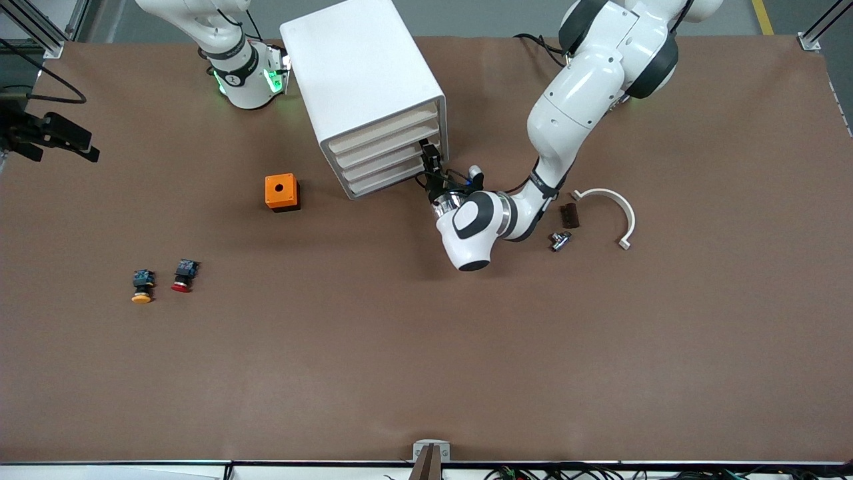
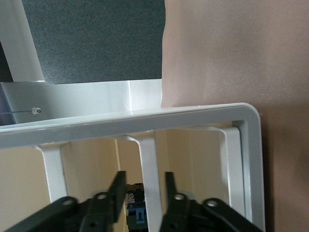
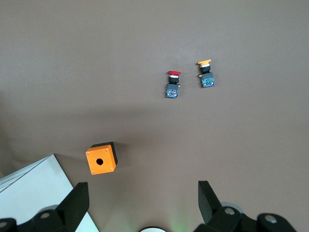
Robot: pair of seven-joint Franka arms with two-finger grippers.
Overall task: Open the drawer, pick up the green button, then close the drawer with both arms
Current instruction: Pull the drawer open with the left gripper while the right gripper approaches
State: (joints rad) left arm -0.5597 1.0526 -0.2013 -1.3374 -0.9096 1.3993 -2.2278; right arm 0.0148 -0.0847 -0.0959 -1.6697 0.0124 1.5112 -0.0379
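The white cabinet [image 1: 363, 73] stands toward the robots' end of the table. Its lowest drawer [image 1: 385, 181] sits flush with the three above it. My left gripper [image 1: 431, 159] is at the drawer fronts, at the corner toward the left arm's end. In the left wrist view its fingers [image 2: 117, 191] are apart and straddle a white divider bar [image 2: 148, 164] without gripping it. A small black and blue body [image 2: 136, 209] shows between them inside the cabinet; no green cap shows. My right gripper [image 3: 142, 193] is open and empty, raised well away from the cabinet, moving.
An orange box with a hole [image 1: 282, 192] sits nearer the camera than the cabinet. A red-capped button [image 1: 184, 274] and a yellow-capped one [image 1: 142, 287] lie toward the right arm's end. A white curved bracket [image 1: 616, 207], a brown block [image 1: 568, 215] and a metal piece [image 1: 560, 240] lie by the left arm.
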